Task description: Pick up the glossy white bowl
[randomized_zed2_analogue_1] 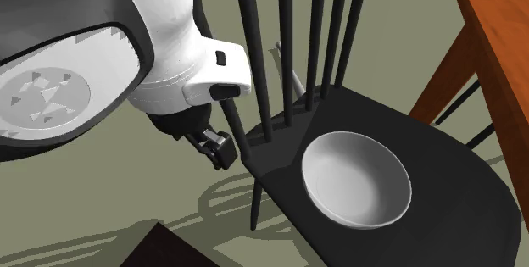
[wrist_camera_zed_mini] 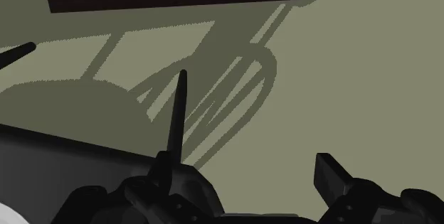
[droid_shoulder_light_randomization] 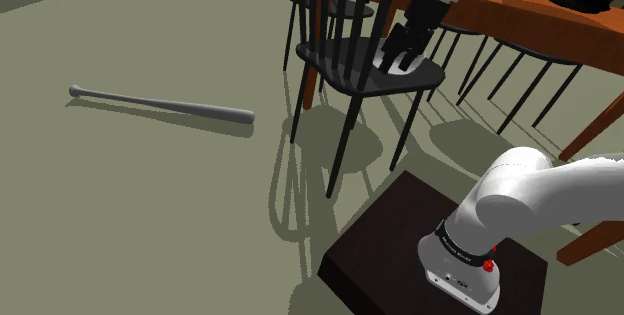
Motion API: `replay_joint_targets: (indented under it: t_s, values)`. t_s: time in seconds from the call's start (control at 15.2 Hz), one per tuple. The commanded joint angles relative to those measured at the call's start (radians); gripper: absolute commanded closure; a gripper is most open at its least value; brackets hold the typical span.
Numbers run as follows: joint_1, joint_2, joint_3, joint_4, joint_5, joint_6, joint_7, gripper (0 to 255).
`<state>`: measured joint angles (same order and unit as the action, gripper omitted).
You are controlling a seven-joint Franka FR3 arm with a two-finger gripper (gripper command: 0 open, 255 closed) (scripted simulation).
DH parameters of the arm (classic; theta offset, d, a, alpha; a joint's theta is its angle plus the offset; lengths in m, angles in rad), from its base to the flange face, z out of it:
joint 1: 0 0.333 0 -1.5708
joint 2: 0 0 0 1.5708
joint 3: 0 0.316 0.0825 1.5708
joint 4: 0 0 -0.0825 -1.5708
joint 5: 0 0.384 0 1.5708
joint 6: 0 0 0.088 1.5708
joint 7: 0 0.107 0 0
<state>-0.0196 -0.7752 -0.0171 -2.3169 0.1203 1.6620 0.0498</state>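
A glossy white bowl (randomized_zed2_analogue_1: 356, 176) sits upright and empty on the seat of a black spindle-back chair (randomized_zed2_analogue_1: 458, 197). In the shoulder view the bowl (droid_shoulder_light_randomization: 397, 61) lies at the seat's near right part, and my gripper (droid_shoulder_light_randomization: 405, 53) overlaps it but hangs off to its side, fingers pointing down. The fingers (wrist_camera_zed_mini: 334, 176) stand apart with nothing between them, so my gripper (wrist_camera_zed_mini: 245, 169) is open. Between them in the wrist view I see floor and chair shadow, with the dark seat edge (wrist_camera_zed_mini: 64, 151) beside one finger. In the second exterior view my gripper (randomized_zed2_analogue_1: 214, 145) hangs below the white wrist, left of the chair's back spindles.
An orange-brown wooden table (droid_shoulder_light_randomization: 540, 18) with more black chairs stands behind the chair. A grey baseball bat (droid_shoulder_light_randomization: 160, 103) lies on the floor at the shoulder view's left. The dark stand (droid_shoulder_light_randomization: 400, 243) is close in front of the chair legs.
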Motion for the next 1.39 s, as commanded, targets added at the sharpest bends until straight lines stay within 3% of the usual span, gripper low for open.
replay_joint_targets:
  t_s: [0.0, 0.53, 1.06, 1.32]
  values:
    - [0.0, 0.0, 0.0, 0.0, 0.0, 0.0, 0.0, 0]
    - [-0.024, 0.215, -0.136, 0.18, -0.056, 0.038, -0.168, 0]
    - [-0.038, 0.451, -0.252, 0.419, -0.044, 0.036, -0.328, 0]
    - [-0.04, 0.439, -0.252, 0.354, -0.046, 0.089, -0.333, 0]
